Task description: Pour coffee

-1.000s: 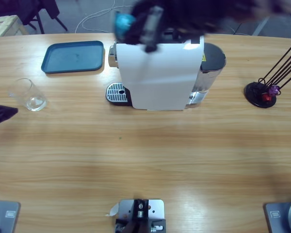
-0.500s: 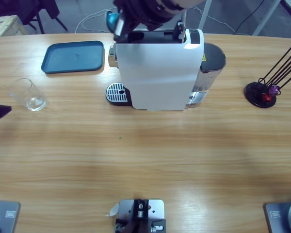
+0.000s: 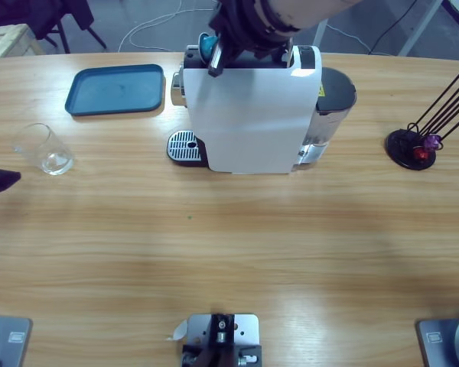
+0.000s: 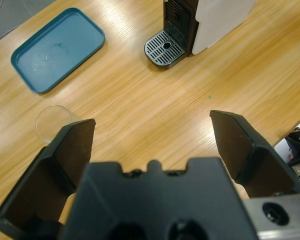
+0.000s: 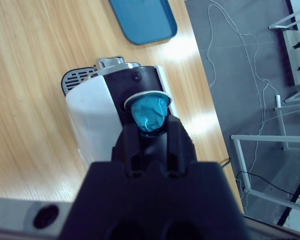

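Your right hand is clenched on the blue coffee capsule, held by its body with the silver rim facing away from the hand, so the capsule leads the way toward the black top of the coffee machine. In the right wrist view the capsule sits just ahead of the hand and over the machine's dark upper face, which suggests you are lining it up with the loading slot, though the slot itself is hidden behind the capsule. Just beyond the hand the machine's top is narrow, with its front edge dropping to the drip grille and the tabletop below. To one side of the hand lies the table's edge, with the floor past it. Your left hand is released, its jaws spread wide and grasping nothing. It hangs above bare tabletop, with the empty glass just ahead of one jaw and the blue tray farther beyond it. Between that hand and the grille lies open wood, a clear path for carrying the glass.
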Controlling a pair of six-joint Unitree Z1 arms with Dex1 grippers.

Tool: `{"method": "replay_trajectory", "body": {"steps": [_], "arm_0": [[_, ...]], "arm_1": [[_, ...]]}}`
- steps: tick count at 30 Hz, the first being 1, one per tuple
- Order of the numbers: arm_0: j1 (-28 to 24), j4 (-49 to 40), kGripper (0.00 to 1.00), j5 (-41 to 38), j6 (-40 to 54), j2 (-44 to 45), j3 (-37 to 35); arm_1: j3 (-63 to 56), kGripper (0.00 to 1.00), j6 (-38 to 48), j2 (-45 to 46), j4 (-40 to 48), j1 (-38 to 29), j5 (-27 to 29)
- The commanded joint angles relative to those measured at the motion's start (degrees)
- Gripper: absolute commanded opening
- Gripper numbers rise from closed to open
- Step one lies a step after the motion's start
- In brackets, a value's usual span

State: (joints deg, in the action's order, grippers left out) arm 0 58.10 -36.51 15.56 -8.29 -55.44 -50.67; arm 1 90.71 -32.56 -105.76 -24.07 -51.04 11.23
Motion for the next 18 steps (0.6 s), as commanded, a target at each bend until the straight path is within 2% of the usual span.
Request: {"method": "replay_trajectory", "body": {"steps": [1,9,18], "arm_0": [[0.41,-0.93,1.000,0.52,-0.66,1.22,2.24],[0.43,-0.88,1.000,0.54,-0.76,1.39,3.09],[0.43,-0.84,1.000,0.56,-0.99,1.41,3.65]], "arm_1": [[0.38,0.000,-0.14,-4.00,-0.70,1.54,-0.86],[1.22,0.000,1.00,-5.10,-0.45,2.17,-4.29],[-0.27,0.000,2.30,-3.24,-0.45,2.17,-5.15]]}}
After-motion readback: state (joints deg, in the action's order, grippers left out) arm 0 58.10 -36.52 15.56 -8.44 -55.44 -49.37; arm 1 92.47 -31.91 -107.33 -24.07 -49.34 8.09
